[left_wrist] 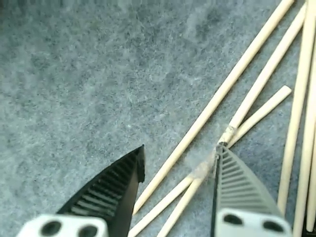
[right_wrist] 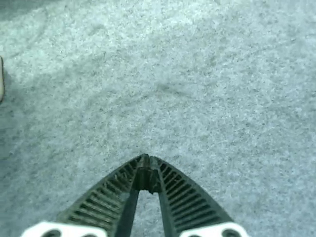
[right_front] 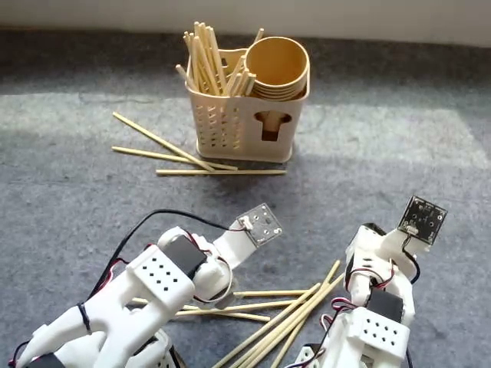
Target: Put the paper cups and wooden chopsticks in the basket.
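Several chopsticks (left_wrist: 212,106) lie crossed between the fingers of the open left hand (left_wrist: 180,150), so closing may pinch two and scatter others.

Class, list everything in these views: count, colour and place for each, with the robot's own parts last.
basket: one, cream, far centre.
paper cups: nested stack, tan, basket's right compartment.
standing chopsticks: bundle, pale wood, basket's left compartment.
loose chopsticks: three by the basket, several at the near edge, pale wood.
carpet: one, grey, underneath everything.
left gripper: one, black, open above loose chopsticks.
right gripper: one, black, shut above bare carpet.
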You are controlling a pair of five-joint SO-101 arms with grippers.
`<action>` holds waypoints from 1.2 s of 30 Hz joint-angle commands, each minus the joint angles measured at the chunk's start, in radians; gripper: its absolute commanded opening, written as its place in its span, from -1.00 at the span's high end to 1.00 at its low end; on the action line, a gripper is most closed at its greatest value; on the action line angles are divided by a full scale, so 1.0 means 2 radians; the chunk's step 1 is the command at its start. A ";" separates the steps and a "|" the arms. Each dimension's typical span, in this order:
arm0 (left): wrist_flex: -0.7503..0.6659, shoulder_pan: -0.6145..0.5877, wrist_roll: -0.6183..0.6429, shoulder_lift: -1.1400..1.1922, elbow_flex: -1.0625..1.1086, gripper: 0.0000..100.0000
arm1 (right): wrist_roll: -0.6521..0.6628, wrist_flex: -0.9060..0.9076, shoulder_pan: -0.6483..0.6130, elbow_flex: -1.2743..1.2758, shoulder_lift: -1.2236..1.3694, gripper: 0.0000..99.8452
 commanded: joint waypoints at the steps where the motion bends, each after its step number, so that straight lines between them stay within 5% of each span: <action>1: 0.002 0.014 -0.017 -0.004 0.003 0.55 | 0.006 -0.013 -0.006 -0.020 -0.005 0.99; 9: -0.015 0.018 -0.022 0.118 -0.017 0.57 | 0.006 -0.013 -0.006 -0.020 -0.005 0.99; 22: -0.045 -0.012 -0.043 0.174 -0.049 0.92 | 0.006 -0.013 -0.006 -0.019 -0.005 0.99; 32: -0.061 -0.129 -0.091 0.176 -0.122 0.91 | 0.006 -0.013 -0.006 -0.019 -0.005 0.99; 36: -0.054 -0.145 -0.094 0.174 -0.141 0.71 | 0.006 -0.013 -0.006 -0.019 -0.005 0.99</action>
